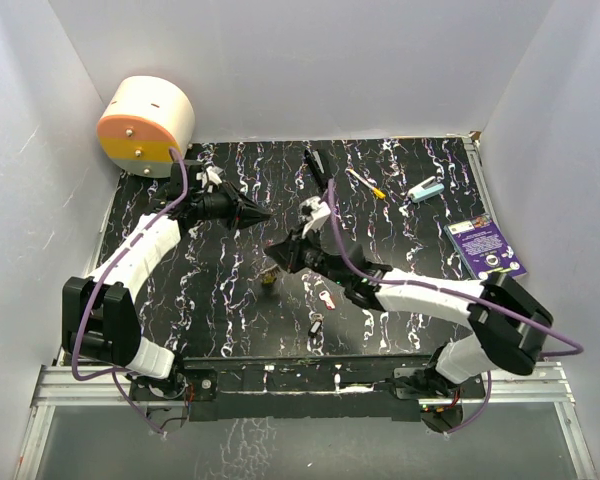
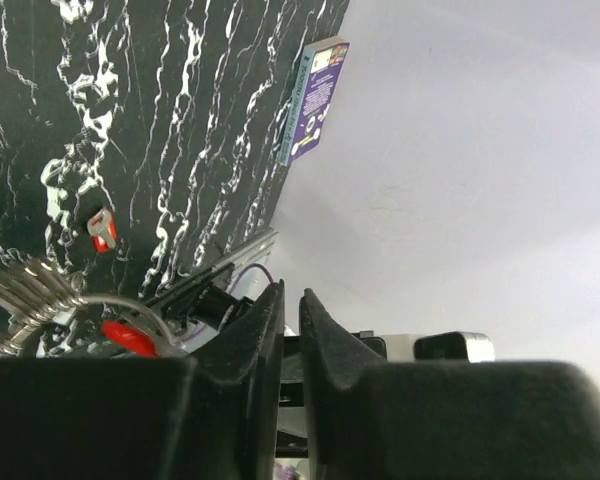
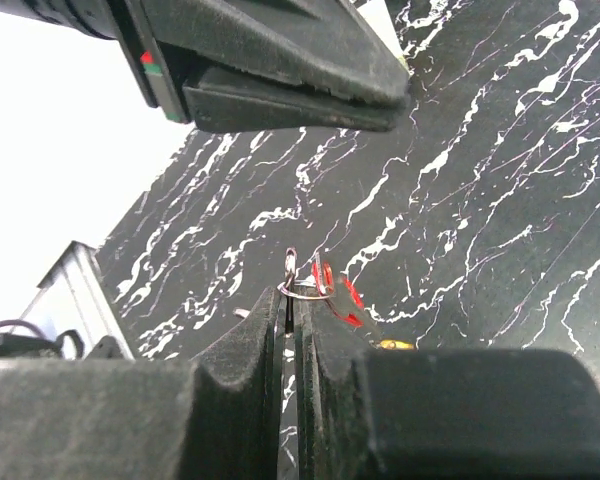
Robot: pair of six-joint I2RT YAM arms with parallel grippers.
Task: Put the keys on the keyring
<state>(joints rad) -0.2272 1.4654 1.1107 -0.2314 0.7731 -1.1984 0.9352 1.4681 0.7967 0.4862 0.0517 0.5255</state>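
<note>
My right gripper [image 1: 278, 256] is shut on the silver keyring [image 3: 292, 268], held edge-on well above the table. A red key [image 3: 342, 292] hangs from the ring beside the fingertips [image 3: 270, 320]. The ring and red key [image 2: 130, 336] also show in the left wrist view. A yellow key [image 1: 269, 277] hangs from the ring under the right gripper and shows in its wrist view [image 3: 392, 345]. A pink key [image 1: 327, 298] and a black key [image 1: 315, 326] lie on the table. My left gripper [image 1: 263, 213] hovers just beyond the ring, its jaws together and empty [image 2: 291, 295].
A long black bar [image 1: 316, 166], a white stick with yellow tip [image 1: 364, 183] and a teal object [image 1: 425, 190] lie at the back. A purple card [image 1: 485, 248] sits at the right edge. A cream-and-orange cylinder [image 1: 145, 125] stands at the back left. White walls enclose the table.
</note>
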